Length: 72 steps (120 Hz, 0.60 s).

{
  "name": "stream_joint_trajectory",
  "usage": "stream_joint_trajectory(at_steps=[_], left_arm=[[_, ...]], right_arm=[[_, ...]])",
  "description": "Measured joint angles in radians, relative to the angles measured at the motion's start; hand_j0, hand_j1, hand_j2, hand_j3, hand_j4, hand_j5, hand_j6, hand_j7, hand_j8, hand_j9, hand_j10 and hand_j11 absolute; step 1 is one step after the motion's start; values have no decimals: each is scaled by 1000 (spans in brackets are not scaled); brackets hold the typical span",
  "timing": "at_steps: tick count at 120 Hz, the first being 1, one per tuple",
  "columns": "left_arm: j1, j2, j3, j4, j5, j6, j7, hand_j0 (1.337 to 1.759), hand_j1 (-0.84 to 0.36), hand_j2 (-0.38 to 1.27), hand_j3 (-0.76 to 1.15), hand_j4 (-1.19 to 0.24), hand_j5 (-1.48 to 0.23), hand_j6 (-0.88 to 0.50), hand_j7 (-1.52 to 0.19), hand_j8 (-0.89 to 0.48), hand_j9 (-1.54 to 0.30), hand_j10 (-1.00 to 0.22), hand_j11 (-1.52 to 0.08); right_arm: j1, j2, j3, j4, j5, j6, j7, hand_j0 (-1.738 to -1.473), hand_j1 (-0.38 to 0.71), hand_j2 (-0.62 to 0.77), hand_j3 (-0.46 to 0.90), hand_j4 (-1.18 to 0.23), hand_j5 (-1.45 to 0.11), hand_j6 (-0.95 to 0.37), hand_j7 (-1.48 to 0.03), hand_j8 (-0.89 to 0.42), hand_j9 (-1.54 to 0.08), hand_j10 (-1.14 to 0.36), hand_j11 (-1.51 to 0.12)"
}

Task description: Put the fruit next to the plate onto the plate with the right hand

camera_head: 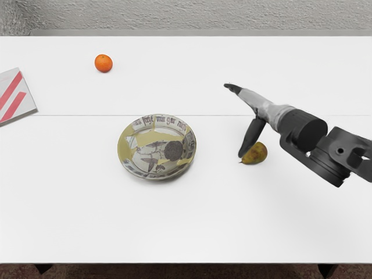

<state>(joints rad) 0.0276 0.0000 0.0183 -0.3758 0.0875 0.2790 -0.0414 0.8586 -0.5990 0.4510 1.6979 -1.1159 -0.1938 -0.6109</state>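
While the right hand [258, 109] hangs open and empty, one finger [250, 137] reaches beside the pear [256, 154]

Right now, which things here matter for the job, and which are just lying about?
For the job: right hand, open over the pear; the plate.
Lying about: orange at the far side; striped card at the left edge.

A yellow-brown pear [255, 153] lies near the patterned plate [122, 152], on its right.
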Motion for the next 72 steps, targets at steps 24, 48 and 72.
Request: stream_joint_trajectory(at_steps=[24,48,72], left_arm=[[0,0,0,0,0,0,0,1658,347,0,0,-2,-2,-2,-2,-2,-2,-2,-2],[0,0,0,0,0,0,0,1658,347,0,0,-2,-2,-2,-2,-2,-2,-2,-2],[0,0,0,0,0,0,0,1658,347,0,0,-2,-2,-2,-2,-2,-2,-2,-2]], right_arm=[[-7,1,-62,-1,-19,-23,0,-1658,-349,2,0,-2,0,-3,0,-2,0,-2,0],[-3,-8,-111,-21,-47,-70,0,-1658,-349,2,0,-2,0,-3,0,-2,0,-2,0],[0,-9,-141,-51,-118,-79,0,-1658,-349,2,0,-2,0,-3,0,-3,0,-2,0]])
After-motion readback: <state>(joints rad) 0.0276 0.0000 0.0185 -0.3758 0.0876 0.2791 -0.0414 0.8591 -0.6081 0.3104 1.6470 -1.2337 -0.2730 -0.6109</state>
